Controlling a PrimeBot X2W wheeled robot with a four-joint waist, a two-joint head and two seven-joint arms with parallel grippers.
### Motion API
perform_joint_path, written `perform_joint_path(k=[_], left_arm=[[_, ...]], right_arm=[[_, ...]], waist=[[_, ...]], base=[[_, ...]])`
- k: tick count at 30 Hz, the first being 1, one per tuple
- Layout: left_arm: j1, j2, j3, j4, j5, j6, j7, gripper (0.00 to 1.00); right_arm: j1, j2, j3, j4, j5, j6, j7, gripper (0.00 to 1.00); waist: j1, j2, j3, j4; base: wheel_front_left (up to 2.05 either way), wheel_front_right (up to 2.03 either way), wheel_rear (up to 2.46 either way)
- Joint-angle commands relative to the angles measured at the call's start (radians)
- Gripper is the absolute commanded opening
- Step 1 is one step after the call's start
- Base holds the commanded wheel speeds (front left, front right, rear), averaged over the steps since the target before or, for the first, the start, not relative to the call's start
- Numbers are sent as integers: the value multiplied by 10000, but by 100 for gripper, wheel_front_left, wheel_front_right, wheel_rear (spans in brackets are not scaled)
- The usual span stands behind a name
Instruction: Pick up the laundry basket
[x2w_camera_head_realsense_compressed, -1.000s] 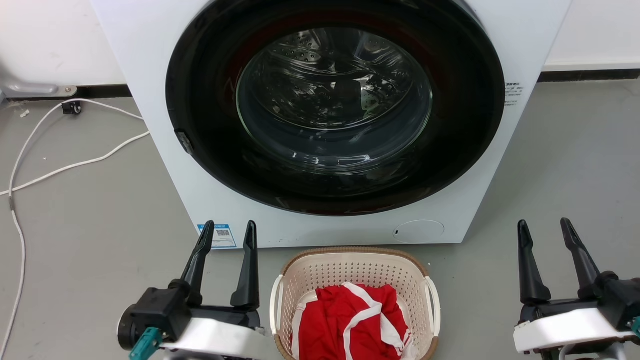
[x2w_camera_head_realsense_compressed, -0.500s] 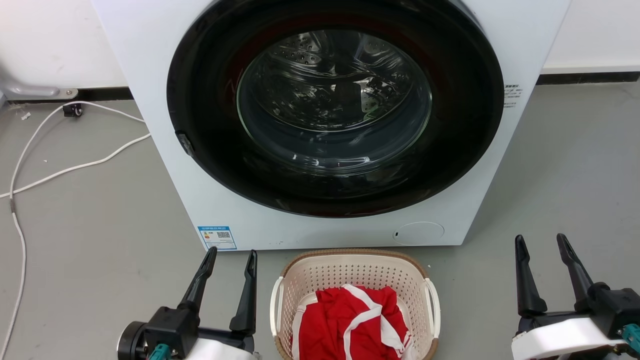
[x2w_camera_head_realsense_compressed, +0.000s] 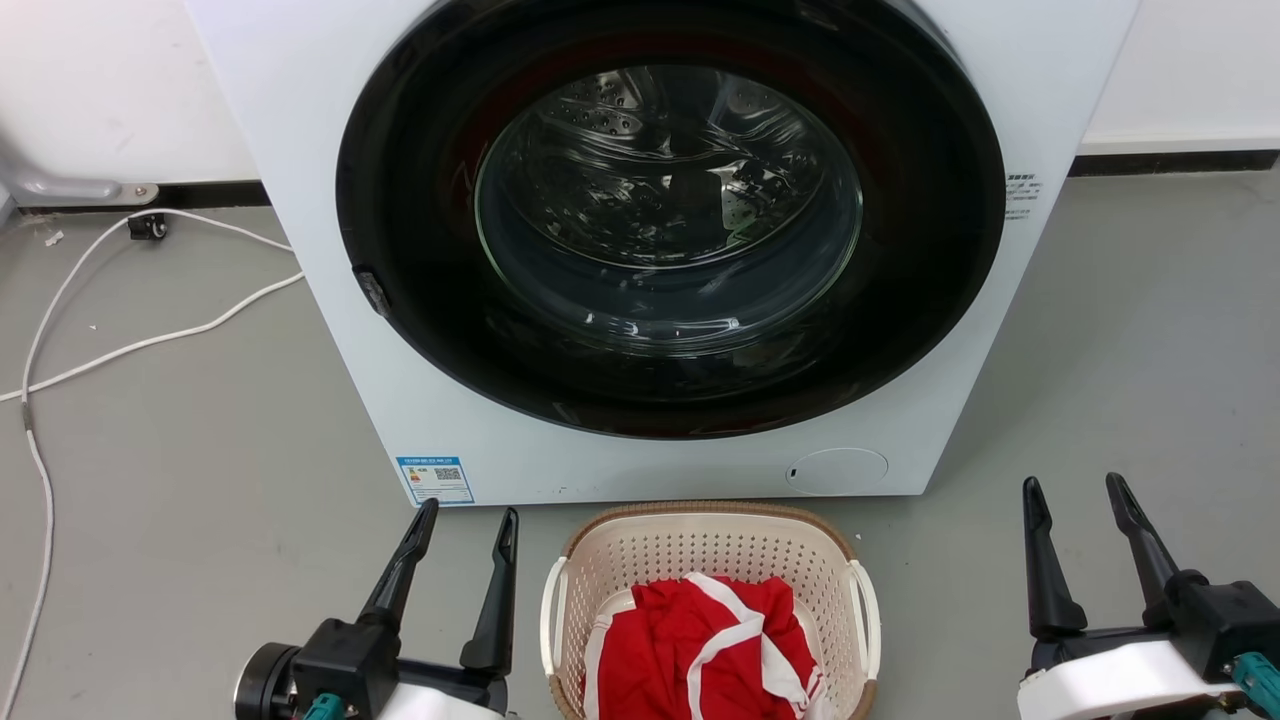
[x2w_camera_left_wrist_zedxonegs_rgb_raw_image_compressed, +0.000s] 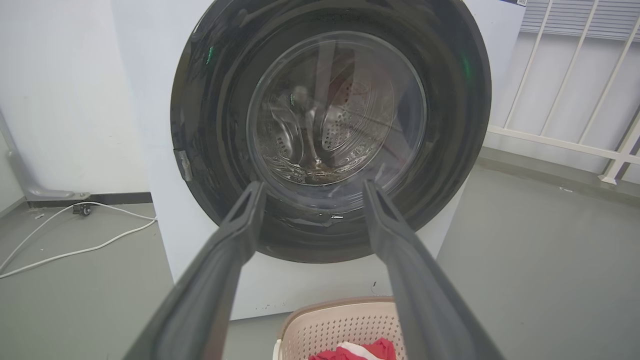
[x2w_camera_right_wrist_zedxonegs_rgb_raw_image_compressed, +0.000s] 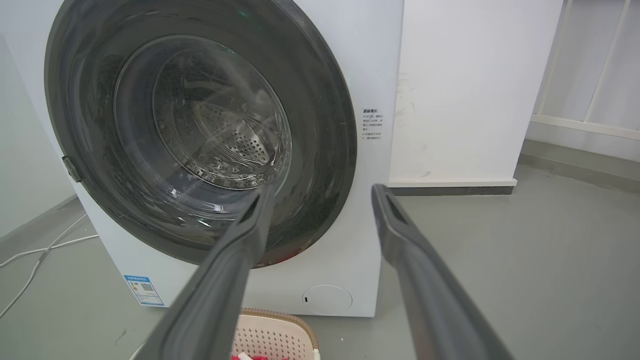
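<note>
Left fingers (x2w_camera_head_realsense_compressed: 498, 590) apart, nothing between them, tips pointing to 12 o'clock in the head view. Right fingers (x2w_camera_head_realsense_compressed: 1042, 570) likewise apart and empty, also aimed at 12 o'clock. Both sets hang above the grey floor (x2w_camera_head_realsense_compressed: 200, 500) and touch nothing. The laundry basket (x2w_camera_head_realsense_compressed: 700, 548) stands upright on the floor at 6 o'clock of the head view, mouth up, between the two sets of fingers. Its left handle (x2w_camera_head_realsense_compressed: 549, 620) is just beside the left fingers; its right handle (x2w_camera_head_realsense_compressed: 868, 620) is well apart from the right fingers. The handles sit on its 9 and 3 o'clock sides, and the brown-rimmed far wall faces 12 o'clock, near the foot of the washing machine (x2w_camera_head_realsense_compressed: 420, 400). The near end is cut off by the frame edge, so I cannot tell which axis is the long one. A red and white garment (x2w_camera_head_realsense_compressed: 700, 650) lies crumpled inside. The machine's round dark door (x2w_camera_head_realsense_compressed: 660, 420) is shut. A white cable (x2w_camera_head_realsense_compressed: 150, 335) runs over the floor at 9 o'clock. The left wrist view sights between the left fingers (x2w_camera_left_wrist_zedxonegs_rgb_raw_image_compressed: 230, 260) to the basket (x2w_camera_left_wrist_zedxonegs_rgb_raw_image_compressed: 340, 325) at 6 o'clock and adds a white railing (x2w_camera_left_wrist_zedxonegs_rgb_raw_image_compressed: 565, 75) at 2 o'clock. The right wrist view, past the right fingers (x2w_camera_right_wrist_zedxonegs_rgb_raw_image_compressed: 400, 240), has the basket's corner (x2w_camera_right_wrist_zedxonegs_rgb_raw_image_compressed: 270, 335) at 7 o'clock and a white wall (x2w_camera_right_wrist_zedxonegs_rgb_raw_image_compressed: 460, 100) at 1 o'clock.
</note>
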Motion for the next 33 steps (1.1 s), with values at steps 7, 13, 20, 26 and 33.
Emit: perform_joint_path(k=[7, 13, 20, 26, 33], left_arm=[[71, -20, 7, 37, -113, -48, -48, 100], [82, -21, 33, 208, -259, -26, -39, 100], [-48, -22, -58, 829, -353, 40, -39, 100], [-527, -21, -187, 1749, -305, 261, -39, 100], [-1600, -20, -272, 3084, -31, 319, -38, 100]], right_arm=[[-63, 6, -25, 80, 19, -3, -24, 100], [-93, 6, -53, 121, 82, -3, -24, 100], [-172, 6, -122, 396, 89, -3, -24, 100], [-528, 7, -289, 953, 50, -3, -23, 100], [-1438, 9, -298, 2268, -179, -5, -11, 100]], waist=[[0, 0, 15, -21], [0, 0, 72, -24], [0, 0, 402, -92], [0, 0, 1218, -214], [0, 0, 2586, -363]], base=[[0, 0, 0], [0, 0, 0], [0, 0, 0], [0, 0, 0], [0, 0, 0]])
